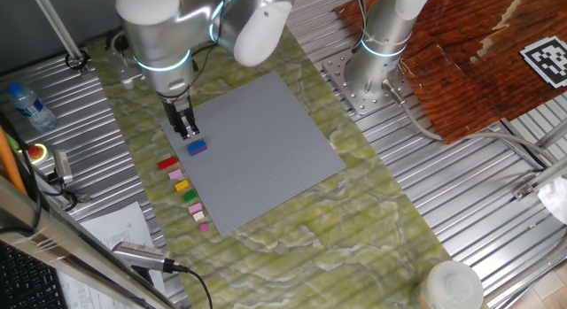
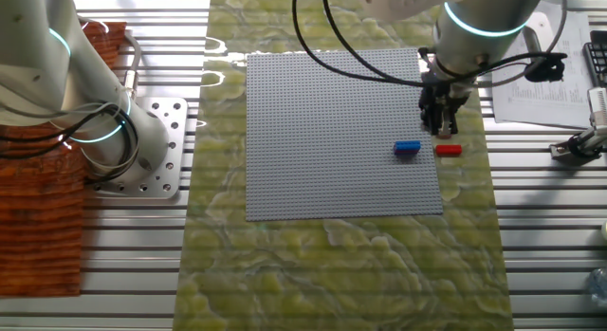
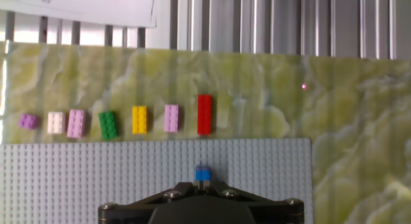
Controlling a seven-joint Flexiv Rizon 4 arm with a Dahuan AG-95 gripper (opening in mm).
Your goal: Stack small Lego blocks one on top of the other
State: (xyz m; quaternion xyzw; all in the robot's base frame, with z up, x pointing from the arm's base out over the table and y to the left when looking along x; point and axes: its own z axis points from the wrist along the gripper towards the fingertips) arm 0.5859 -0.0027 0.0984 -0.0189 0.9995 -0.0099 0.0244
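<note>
Legible text, labels, brands, numbers: none in any view.

Signs: one black-and-white square fiducial marker (image 1: 545, 59), of a coded pattern, not readable as text, lying on the reddish-brown sheet (image 1: 461, 70) at the far right of one fixed view.

Printed paper sheets (image 1: 115, 229) at the worktop edge carry lines of print, too small and blurred to read.

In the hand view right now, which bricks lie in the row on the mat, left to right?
Purple brick, white brick, pink brick, green brick, yellow brick, second pink brick, red brick.
</note>
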